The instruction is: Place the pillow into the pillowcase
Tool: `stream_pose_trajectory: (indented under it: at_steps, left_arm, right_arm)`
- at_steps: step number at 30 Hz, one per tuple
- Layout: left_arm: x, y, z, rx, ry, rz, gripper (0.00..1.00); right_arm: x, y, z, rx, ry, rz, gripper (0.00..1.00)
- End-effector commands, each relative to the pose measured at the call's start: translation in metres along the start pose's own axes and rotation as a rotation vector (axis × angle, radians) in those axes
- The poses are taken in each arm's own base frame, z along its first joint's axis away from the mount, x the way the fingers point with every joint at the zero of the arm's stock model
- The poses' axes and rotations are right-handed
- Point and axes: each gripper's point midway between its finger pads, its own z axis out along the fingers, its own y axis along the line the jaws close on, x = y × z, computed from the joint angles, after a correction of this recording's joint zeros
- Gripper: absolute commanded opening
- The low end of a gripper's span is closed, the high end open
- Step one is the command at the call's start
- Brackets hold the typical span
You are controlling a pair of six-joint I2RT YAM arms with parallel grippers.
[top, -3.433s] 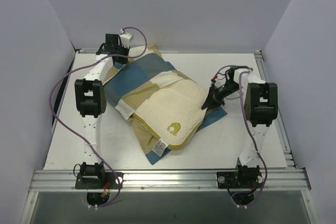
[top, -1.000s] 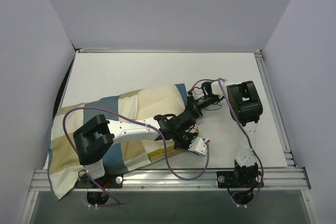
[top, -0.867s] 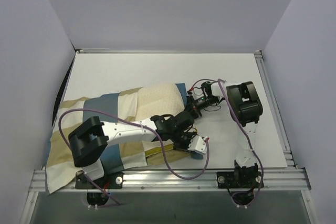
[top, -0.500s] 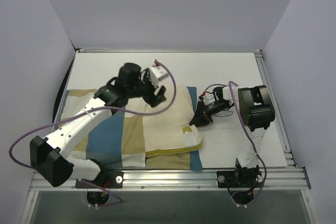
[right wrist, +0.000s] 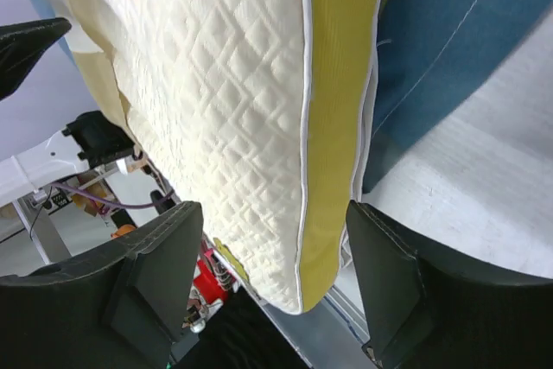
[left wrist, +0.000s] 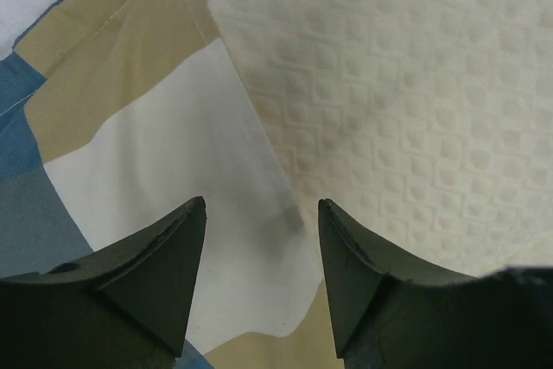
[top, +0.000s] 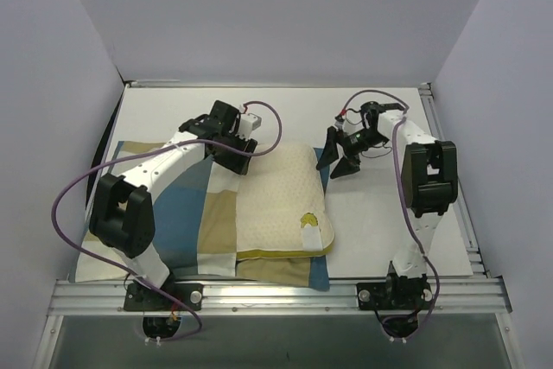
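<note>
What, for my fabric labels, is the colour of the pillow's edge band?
Yellow, with white piping; the pillow shows it best in the right wrist view.

Inspection for markings: I find no legible text, number or brand in any view. The pillow (top: 281, 192) carries a small yellow emblem (top: 308, 219) near its near right corner; it reads as a shape only, with no letters discernible. A white sewn tag (top: 313, 233) sits just beside it at the edge, and any print on it is too small to read. The pillowcase (top: 186, 222) shows plain check blocks only.
</note>
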Motion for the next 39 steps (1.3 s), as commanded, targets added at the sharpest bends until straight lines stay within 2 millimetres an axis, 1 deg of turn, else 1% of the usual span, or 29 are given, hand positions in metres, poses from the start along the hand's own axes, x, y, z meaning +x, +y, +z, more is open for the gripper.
stream_pose_trajectory:
  at_steps: [1,3,5,6,8,10,12,13,14,15,17,19,21,22,24,25,26,27,28,29,30,31,32,33,34,35,36,38,39]
  left_arm:
    - [-0.020,0.009,-0.004,-0.062,-0.031,-0.040,0.62]
    - [-0.021,0.010,0.004,-0.052,-0.020,-0.045,0.52]
    - [-0.032,0.007,0.011,-0.026,-0.048,-0.040,0.24]
    - [-0.039,-0.001,0.013,0.017,-0.066,-0.035,0.16]
    - [-0.064,-0.023,0.018,0.110,-0.119,-0.036,0.00]
    - [-0.081,-0.057,0.027,0.231,-0.146,-0.030,0.00]
    - [-0.111,-0.090,0.021,0.326,-0.224,-0.019,0.00]
    - [-0.118,-0.100,0.024,0.350,-0.240,-0.017,0.00]
    - [-0.126,-0.121,0.022,0.382,-0.262,-0.001,0.00]
    - [-0.147,-0.134,0.014,0.415,-0.330,-0.015,0.00]
    - [-0.159,-0.154,0.018,0.439,-0.353,-0.023,0.00]
    - [-0.177,-0.157,0.020,0.432,-0.404,-0.057,0.00]
    - [-0.186,-0.146,0.026,0.396,-0.425,-0.080,0.00]
    - [-0.193,-0.141,0.025,0.373,-0.438,-0.074,0.00]
    - [-0.195,-0.123,0.033,0.338,-0.437,-0.057,0.00]
    - [-0.196,-0.115,0.035,0.322,-0.428,-0.053,0.00]
    - [-0.199,-0.109,0.032,0.312,-0.429,-0.039,0.09]
    - [-0.191,-0.092,0.033,0.270,-0.391,-0.010,0.23]
    - [-0.193,-0.082,0.025,0.236,-0.393,0.002,0.45]
    - [-0.193,-0.073,0.018,0.205,-0.391,0.014,0.53]
    - [-0.187,-0.056,0.014,0.135,-0.382,0.042,0.58]
    - [-0.174,-0.043,0.010,0.104,-0.350,0.047,0.61]
    - [-0.157,-0.039,-0.003,0.087,-0.334,0.060,0.62]
    - [-0.141,-0.026,-0.007,0.025,-0.304,0.119,0.63]
    - [-0.129,-0.024,-0.012,0.011,-0.287,0.136,0.64]
    - [-0.122,-0.023,-0.030,-0.006,-0.300,0.151,0.65]
    - [-0.095,-0.020,-0.022,-0.018,-0.231,0.159,0.65]
    - [-0.078,-0.016,-0.028,-0.054,-0.204,0.156,0.64]
    - [-0.062,-0.014,-0.021,-0.062,-0.162,0.139,0.64]
  right_arm:
    - [0.011,-0.007,0.026,0.041,0.091,0.083,0.67]
    - [0.015,-0.005,0.038,0.014,0.113,0.096,0.64]
    - [0.031,-0.006,0.056,-0.004,0.166,0.108,0.53]
    - [0.037,-0.005,0.061,-0.019,0.182,0.127,0.49]
    - [0.046,-0.003,0.072,-0.047,0.214,0.147,0.34]
    - [0.041,0.005,0.074,-0.082,0.209,0.174,0.21]
    - [0.021,0.017,0.070,-0.109,0.170,0.152,0.12]
    - [0.012,0.024,0.068,-0.116,0.154,0.151,0.09]
    - [-0.003,0.035,0.062,-0.124,0.119,0.116,0.08]
    - [-0.012,0.042,0.058,-0.133,0.101,0.105,0.07]
    - [-0.027,0.056,0.050,-0.159,0.072,0.107,0.08]
    - [-0.050,0.065,0.036,-0.179,0.018,0.086,0.07]
    - [-0.065,0.060,0.024,-0.171,-0.027,0.099,0.06]
    - [-0.079,0.050,0.009,-0.166,-0.076,0.108,0.06]
    - [-0.091,0.035,-0.003,-0.155,-0.115,0.140,0.05]
    - [-0.103,0.025,-0.019,-0.158,-0.161,0.160,0.05]
    - [-0.107,0.019,-0.024,-0.152,-0.177,0.172,0.06]
    - [-0.110,0.014,-0.030,-0.145,-0.192,0.181,0.17]
    - [-0.111,0.008,-0.036,-0.140,-0.207,0.194,0.27]
    - [-0.107,0.005,-0.037,-0.133,-0.203,0.211,0.42]
    - [-0.103,0.000,-0.038,-0.116,-0.205,0.223,0.69]
    - [-0.096,0.003,-0.042,-0.098,-0.213,0.203,0.83]
    - [-0.080,-0.005,-0.037,-0.069,-0.182,0.234,0.95]
    - [-0.073,-0.005,-0.041,-0.037,-0.191,0.214,1.00]
    - [-0.064,-0.009,-0.040,-0.016,-0.177,0.199,1.00]
    - [-0.049,-0.014,-0.035,-0.002,-0.145,0.228,1.00]
    - [-0.040,-0.013,-0.036,-0.002,-0.140,0.226,1.00]
    - [-0.028,-0.013,-0.033,-0.011,-0.119,0.241,0.98]
    - [-0.018,-0.011,-0.024,-0.010,-0.089,0.241,0.96]
